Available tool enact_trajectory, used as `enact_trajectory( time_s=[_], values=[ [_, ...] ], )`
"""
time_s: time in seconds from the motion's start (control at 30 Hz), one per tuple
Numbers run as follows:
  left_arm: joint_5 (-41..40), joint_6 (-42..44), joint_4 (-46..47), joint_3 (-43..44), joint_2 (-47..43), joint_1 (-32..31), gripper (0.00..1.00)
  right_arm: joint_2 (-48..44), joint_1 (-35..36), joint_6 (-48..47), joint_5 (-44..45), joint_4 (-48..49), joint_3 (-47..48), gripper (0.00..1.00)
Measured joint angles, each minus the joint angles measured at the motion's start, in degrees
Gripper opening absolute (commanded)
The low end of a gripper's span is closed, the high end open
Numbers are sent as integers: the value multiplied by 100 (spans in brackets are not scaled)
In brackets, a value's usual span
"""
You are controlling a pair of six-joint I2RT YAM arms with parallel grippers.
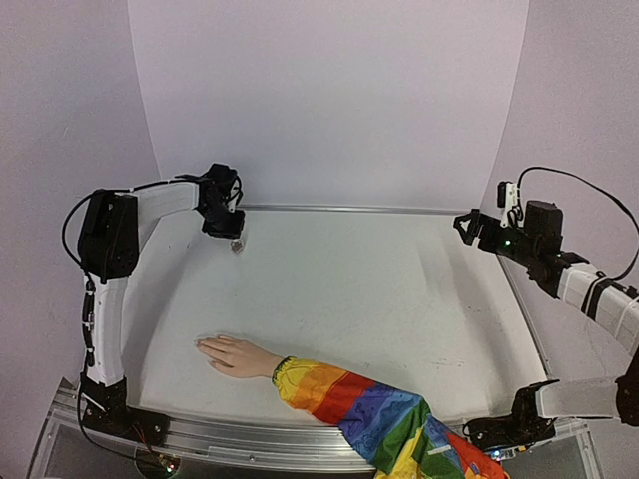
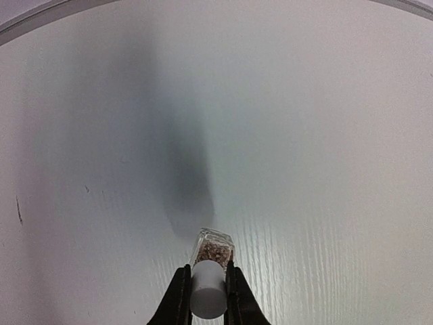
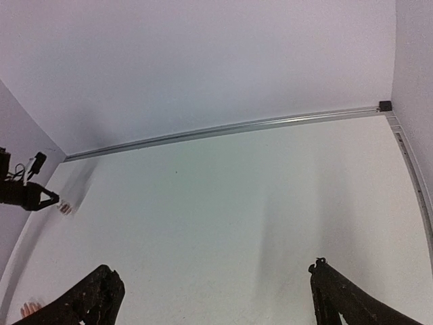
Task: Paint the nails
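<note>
At the near edge of the table (image 1: 399, 289), top view: mannequin hand (image 1: 240, 357) lies flat, nails (image 1: 203, 345) pointing left, well apart from left gripper (image 1: 236, 239) and right gripper (image 1: 467, 228). Left wrist: jaws clamped on cap of small bottle (image 2: 214, 252). Right wrist: jaws wide apart, empty; nails barely visible, bottom-left corner.

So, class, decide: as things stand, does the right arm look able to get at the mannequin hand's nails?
Probably yes, though it is a long stretch. The right gripper hangs open and raised at the far right; only bare table lies between it and the nails, which point left, away from it.
</note>
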Motion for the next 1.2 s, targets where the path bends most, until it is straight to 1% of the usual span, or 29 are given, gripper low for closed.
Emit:
enact_trajectory(
  time_s=[0.07,0.17,0.37,0.47,0.57,0.6,0.7,0.8,0.87,0.97,1.1,1.2],
  values=[
    [146,-11,-31,-306,-402,-11,0,-79,0,79,136,-22,0,98],
    [487,-52,-72,-765,-1095,-15,0,-160,-26,48,-11,-20,9,98],
    [1519,-155,-116,-1554,-2277,-103,0,-7,28,142,-750,295,-33,98],
    [2159,-208,-168,-1923,-2645,-267,0,295,514,232,-876,579,-90,98],
    [2710,-234,-251,-2120,-2820,-481,0,688,1276,282,-931,881,-85,98],
    [2894,-234,-264,-2162,-2861,-575,0,890,1628,297,-997,1073,-79,98],
    [3344,-229,-293,-2177,-2929,-855,0,1578,2448,345,-1432,1635,39,98],
    [3759,-216,-295,-2177,-2988,-1084,0,2308,3036,354,-1888,2155,289,93],
    [3987,-201,-295,-2177,-3023,-1207,0,2754,3357,334,-2155,2459,494,85],
    [4249,-181,-293,-2177,-3062,-1362,0,3274,3626,297,-2505,2782,841,70],
    [4540,-35,-291,-2186,-3106,-1515,0,3915,3676,503,-3099,3407,1281,66],
    [4774,120,-295,-2277,-3233,-1585,0,4203,3720,669,-3482,3794,1410,62]
  ],
)
